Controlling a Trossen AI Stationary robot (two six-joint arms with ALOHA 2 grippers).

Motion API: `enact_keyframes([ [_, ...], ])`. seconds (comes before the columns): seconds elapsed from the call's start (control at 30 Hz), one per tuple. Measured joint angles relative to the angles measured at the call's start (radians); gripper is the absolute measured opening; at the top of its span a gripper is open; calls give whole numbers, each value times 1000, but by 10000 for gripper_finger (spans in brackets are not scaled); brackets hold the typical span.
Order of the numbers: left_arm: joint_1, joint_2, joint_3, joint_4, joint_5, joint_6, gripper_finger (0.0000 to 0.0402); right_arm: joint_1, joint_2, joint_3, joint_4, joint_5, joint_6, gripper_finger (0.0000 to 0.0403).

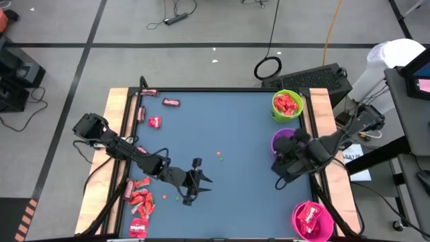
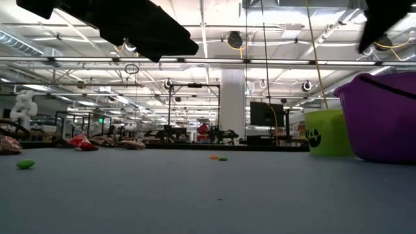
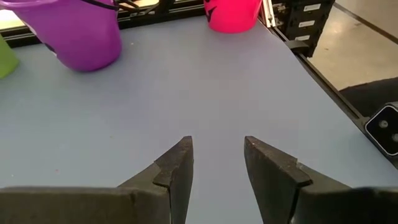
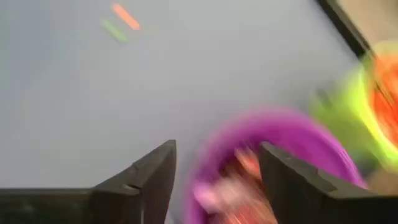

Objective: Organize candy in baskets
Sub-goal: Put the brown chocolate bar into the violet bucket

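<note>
My right gripper [image 4: 217, 149] hangs open just above the purple basket [image 4: 273, 162], which has red candy [image 4: 239, 180] inside; the view is blurred. The same basket [image 1: 282, 139] stands by the table's right edge, between the lime green basket [image 1: 287, 105] full of candy farther back and the pink basket [image 1: 312, 220] with candy at the near right corner. My left gripper [image 3: 217, 149] is open above bare table left of centre, nothing between its fingers. Loose candy [image 1: 141, 200] lies piled at the near left, and more candy [image 1: 155, 122] lies at the far left.
Tiny round dots [image 1: 220, 156] lie mid-table and a few more dots [image 1: 176, 197] lie beside the left gripper. Wooden side rails [image 1: 117, 121] and a dark frame border the blue table. The middle of the table between the two arms is bare.
</note>
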Motion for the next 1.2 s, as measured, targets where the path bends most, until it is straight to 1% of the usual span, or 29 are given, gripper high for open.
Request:
enact_keyframes([
  [0.1,4,0,0,5,0,2,151,35,0,4,259,111,-191,229],
  [0.2,18,0,1,30,28,-2,151,60,9,-33,583,195,-427,235],
  [0.33,36,0,19,24,49,-3,151,87,57,-110,969,208,-709,235],
  [0.4,45,0,24,-5,51,-11,151,100,94,-147,1109,204,-785,235],
  [0.43,49,-5,28,-47,52,-26,151,106,112,-162,1155,203,-799,235],
  [0.53,53,-37,43,-239,52,-95,151,121,184,-183,1220,205,-805,235],
  [0.63,48,-78,64,-507,58,-210,151,128,263,-184,1231,212,-786,235],
  [0.73,43,-111,113,-731,60,-289,151,125,334,-184,1267,211,-781,235],
  [0.83,44,-141,182,-917,61,-316,151,117,387,-184,1299,219,-799,235],
  [0.9,44,-157,203,-974,61,-319,151,110,416,-184,1335,237,-800,235],
  [0.93,44,-164,205,-978,61,-319,151,107,428,-184,1349,242,-800,235],
  [1.0,44,-171,212,-952,70,-323,151,100,453,-184,1356,244,-801,235],
  [1.1,63,-174,227,-921,111,-290,151,92,484,-184,1358,239,-793,235],
  [1.2,91,-174,245,-895,90,-270,151,92,501,-184,1360,239,-776,235],
])
